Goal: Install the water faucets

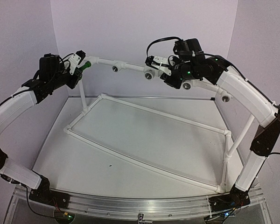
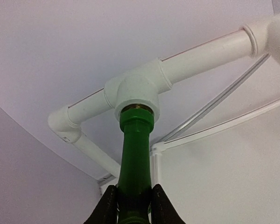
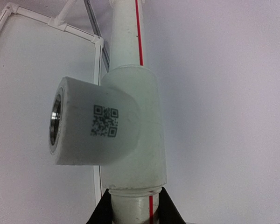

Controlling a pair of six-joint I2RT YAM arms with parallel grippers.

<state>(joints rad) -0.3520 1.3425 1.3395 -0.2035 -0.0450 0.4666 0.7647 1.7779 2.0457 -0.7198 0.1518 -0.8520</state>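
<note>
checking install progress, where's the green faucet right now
Top view, far left: the green faucet has its tip in the leftmost tee fitting of the raised pipe, its body clamped in the left end effector.

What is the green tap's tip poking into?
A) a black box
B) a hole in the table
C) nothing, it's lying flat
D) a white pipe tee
D: in the left wrist view, the green faucet has its end sitting in the round socket of a white tee fitting.
</note>
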